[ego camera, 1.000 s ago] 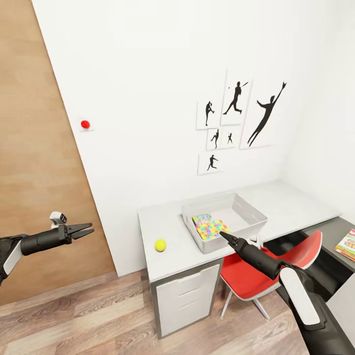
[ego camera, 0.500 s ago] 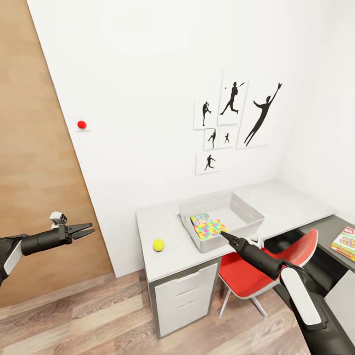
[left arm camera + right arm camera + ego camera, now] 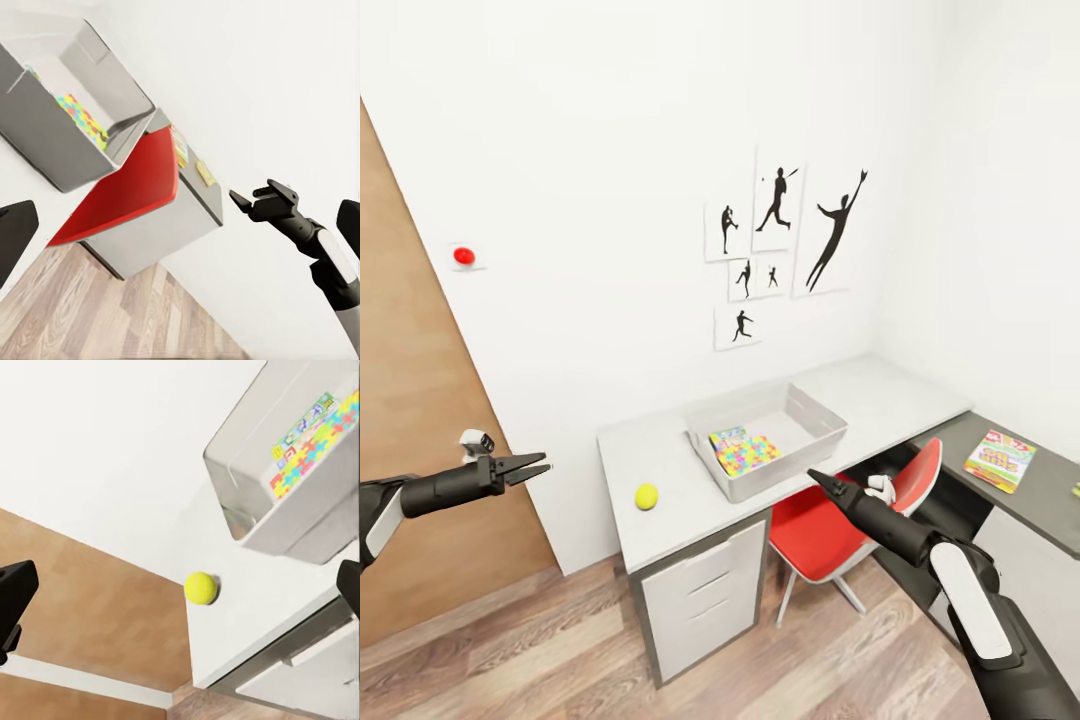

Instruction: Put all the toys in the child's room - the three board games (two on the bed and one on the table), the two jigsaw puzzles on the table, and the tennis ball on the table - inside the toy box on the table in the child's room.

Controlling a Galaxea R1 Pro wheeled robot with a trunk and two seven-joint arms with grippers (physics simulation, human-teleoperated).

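Our head camera has swung since a second ago, so the whole desk scene now sits further left in the head view, and more of the dark side desk (image 3: 1050, 500) shows. Neither arm has shifted in the view. Nearest us, the left gripper (image 3: 532, 466) hangs in the air well left of the white desk (image 3: 680, 490), fingers slightly parted and empty. The right gripper (image 3: 822, 481) hovers off the desk's front edge, above the red chair (image 3: 830, 520); in the left wrist view its fingers look slightly apart, holding nothing. The yellow tennis ball (image 3: 647, 496) lies on the desk, left of the grey rectangular toy box (image 3: 765, 441). Inside that box rests a colourful jigsaw puzzle (image 3: 746, 450). A green-edged board game (image 3: 1000, 459) lies on the dark desk, right of the box.
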